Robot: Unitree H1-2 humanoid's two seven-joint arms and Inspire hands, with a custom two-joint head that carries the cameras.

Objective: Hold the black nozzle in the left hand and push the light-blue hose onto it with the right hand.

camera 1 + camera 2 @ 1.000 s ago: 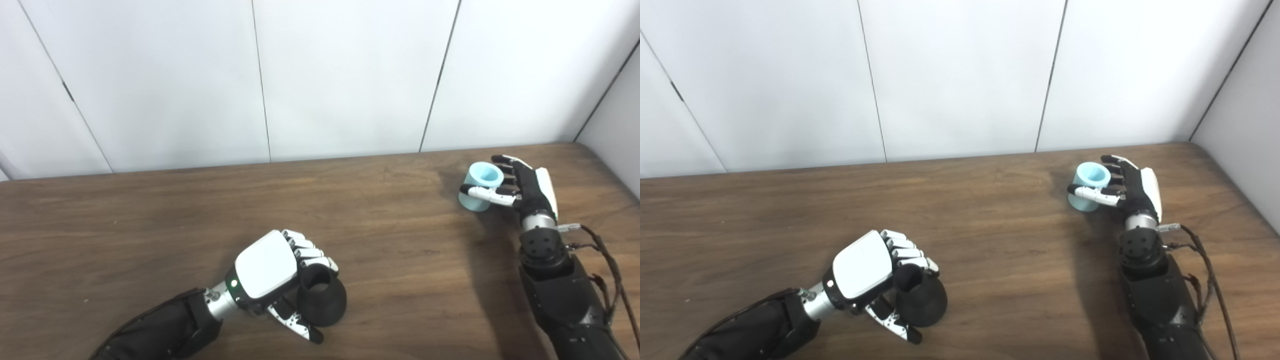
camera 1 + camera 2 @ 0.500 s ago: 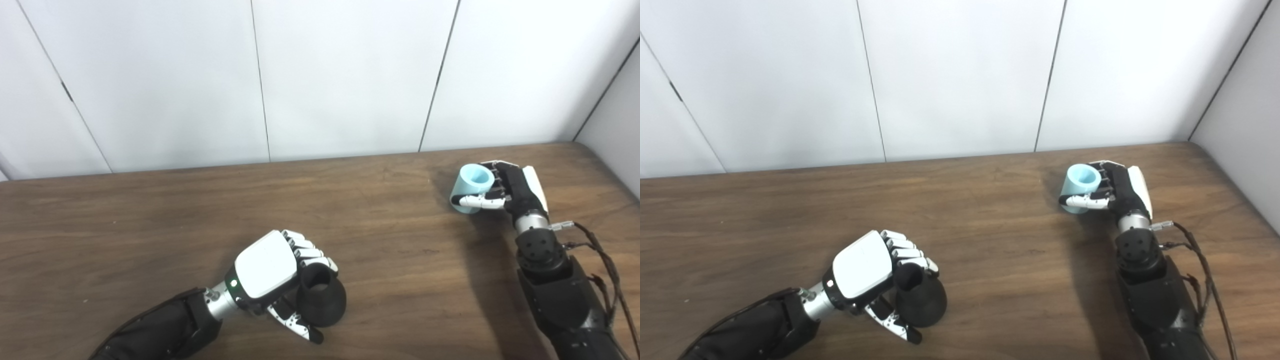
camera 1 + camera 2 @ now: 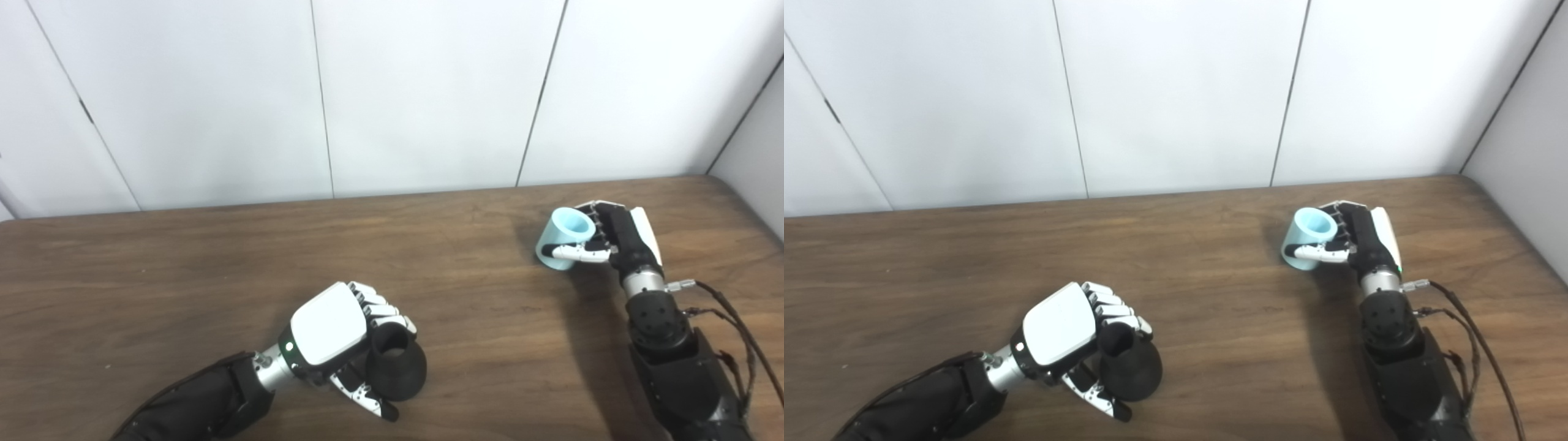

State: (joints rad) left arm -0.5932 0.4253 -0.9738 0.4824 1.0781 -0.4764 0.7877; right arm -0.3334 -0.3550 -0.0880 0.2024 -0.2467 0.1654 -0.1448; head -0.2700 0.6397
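Observation:
The black nozzle [image 3: 395,370] is a flared, hollow piece standing near the table's front centre, its opening facing up. My left hand [image 3: 334,343] is shut on it, fingers curled over the rim and thumb under its front. At the back right, the light-blue hose [image 3: 560,237] is a short tube, tilted with its open end up and to the right. My right hand [image 3: 615,239] is shut on it, fingers around its right side and thumb across the front, and holds it just above the table. The two pieces are far apart.
The brown wooden table [image 3: 184,269] fills the lower half of both views. White wall panels [image 3: 429,92] rise behind its far edge, and a side wall meets the table at the right corner. Loose cables [image 3: 729,324] hang from my right forearm.
My right hand closed its fingers around the light-blue hose, tilted it and carried it left, toward the table's middle. The left hand and the black nozzle stayed in place.

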